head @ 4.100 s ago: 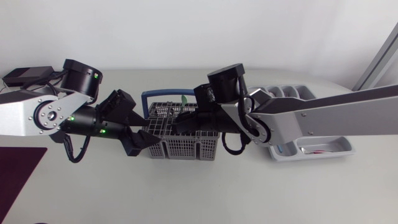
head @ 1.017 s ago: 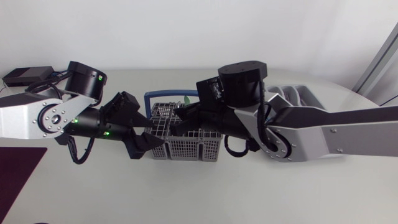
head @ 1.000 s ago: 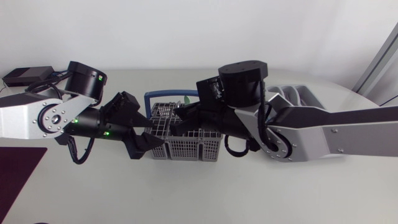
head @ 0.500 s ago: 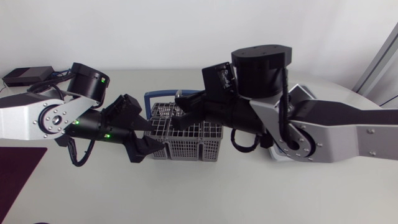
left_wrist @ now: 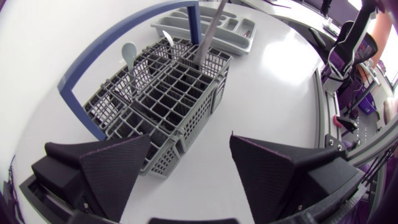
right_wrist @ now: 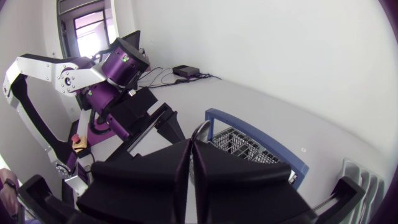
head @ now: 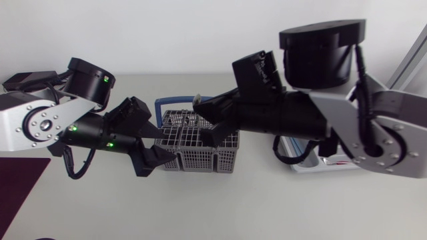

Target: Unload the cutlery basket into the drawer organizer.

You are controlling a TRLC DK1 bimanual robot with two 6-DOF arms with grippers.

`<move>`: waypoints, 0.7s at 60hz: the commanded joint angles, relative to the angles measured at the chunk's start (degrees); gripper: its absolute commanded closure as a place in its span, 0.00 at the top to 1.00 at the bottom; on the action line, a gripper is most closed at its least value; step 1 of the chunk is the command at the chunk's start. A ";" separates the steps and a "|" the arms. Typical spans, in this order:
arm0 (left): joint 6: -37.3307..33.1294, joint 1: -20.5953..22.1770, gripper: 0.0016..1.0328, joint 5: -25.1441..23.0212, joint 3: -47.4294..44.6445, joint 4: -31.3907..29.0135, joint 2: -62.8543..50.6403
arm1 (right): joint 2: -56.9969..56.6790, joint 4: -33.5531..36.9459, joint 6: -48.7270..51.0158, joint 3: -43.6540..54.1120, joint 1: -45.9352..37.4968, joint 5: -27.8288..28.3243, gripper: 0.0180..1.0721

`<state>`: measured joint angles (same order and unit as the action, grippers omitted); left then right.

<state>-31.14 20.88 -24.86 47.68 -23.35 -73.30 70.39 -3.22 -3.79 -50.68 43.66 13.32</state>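
The grey cutlery basket (head: 197, 157) stands in the middle of the desk (head: 233, 207); its blue handle (left_wrist: 74, 81) stands up over it like an arch. The left gripper (left_wrist: 189, 142) is low by the near corner of the basket; its jaws are wide apart, one on each side of that corner, and they hold nothing. A pale spoon (left_wrist: 129, 53) stands up in a cell on the far side of the basket.

The right gripper (right_wrist: 191, 143) hangs above the basket; its jaws are pressed almost together on a thin silver piece of cutlery (right_wrist: 199, 130). In the left wrist view this piece (left_wrist: 208, 31) goes up from a far corner cell of the basket, with its low end in the cell; what kind of cutlery it is cannot be told.

The grey drawer organizer (left_wrist: 239, 34) lies on the desk just past the basket; in the head view the big right arm hides most of it. Something small and red lies in one of its parts.
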 commanded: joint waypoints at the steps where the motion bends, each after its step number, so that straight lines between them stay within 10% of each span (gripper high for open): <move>1: 0.64 0.39 0.93 0.60 2.33 -1.52 2.72 | -4.21 3.22 2.30 -2.32 -1.03 0.83 0.06; 42: 1.78 0.56 0.94 3.94 0.57 -7.67 11.16 | -19.85 30.91 30.51 6.55 -42.52 21.66 0.06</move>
<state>-30.02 21.08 -21.54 48.47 -30.22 -63.13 49.95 26.04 19.97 -46.28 5.06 33.36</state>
